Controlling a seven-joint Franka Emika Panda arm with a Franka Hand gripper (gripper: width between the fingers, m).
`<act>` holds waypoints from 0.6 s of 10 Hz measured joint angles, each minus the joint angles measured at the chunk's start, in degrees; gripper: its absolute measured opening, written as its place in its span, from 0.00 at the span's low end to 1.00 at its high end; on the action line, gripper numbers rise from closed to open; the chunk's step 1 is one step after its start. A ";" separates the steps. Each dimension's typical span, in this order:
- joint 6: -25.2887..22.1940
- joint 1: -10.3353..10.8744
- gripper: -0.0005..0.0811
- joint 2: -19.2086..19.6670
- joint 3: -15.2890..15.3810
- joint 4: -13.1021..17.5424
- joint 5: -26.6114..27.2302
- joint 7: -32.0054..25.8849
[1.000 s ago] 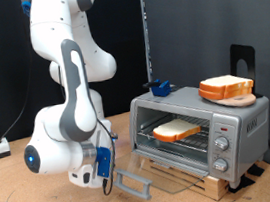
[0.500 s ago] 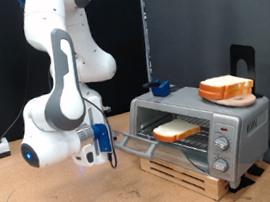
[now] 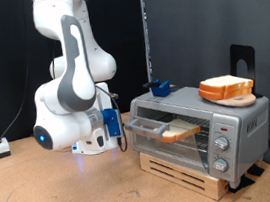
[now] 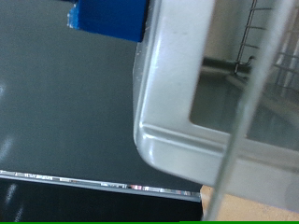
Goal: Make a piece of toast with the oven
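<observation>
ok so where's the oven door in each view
Exterior view: the oven door is partly raised at the front of the oven, towards the picture's left, with the gripper against its outer edge.
Wrist view: the door is the thin glass edge slanting down the right side, by the silver corner of the oven's body.
Shared landmark: the wire rack inside the oven, seen through the oven's opening in the wrist view.

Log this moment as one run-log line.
gripper: at oven door | door: partly raised | toast: on rack inside oven | second toast: atop oven
</observation>
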 joint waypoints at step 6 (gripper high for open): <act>4.55 0.28 1.00 -12.09 1.43 -7.33 3.39 8.65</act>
